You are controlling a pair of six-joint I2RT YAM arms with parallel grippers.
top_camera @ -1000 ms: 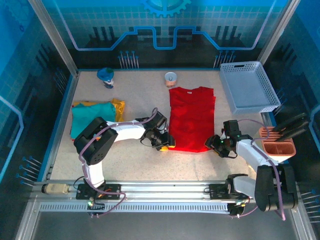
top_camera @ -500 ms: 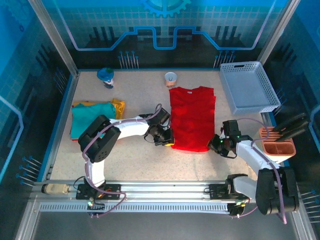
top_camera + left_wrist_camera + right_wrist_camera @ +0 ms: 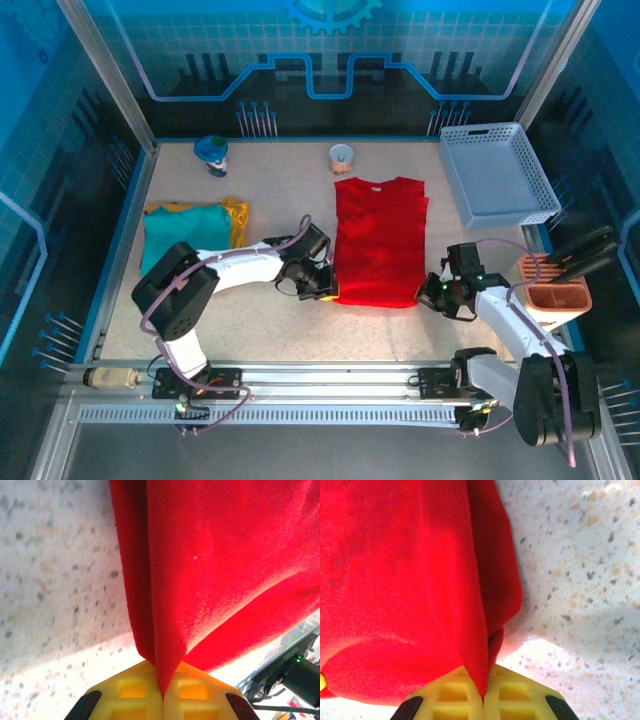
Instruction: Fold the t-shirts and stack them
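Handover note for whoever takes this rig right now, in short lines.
Left gripper: shut on the red t-shirt's near-left corner.
Right gripper: shut on its near-right corner.
The red t-shirt lies in the middle, sides folded in.
Done: teal t-shirt folded, lying on the yellow-orange t-shirt at the left side.
Left: probably fold the red one hem to collar, then stack it on them.

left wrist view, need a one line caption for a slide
The left gripper, shut, pinches a folded corner of the red t-shirt just above the speckled table.
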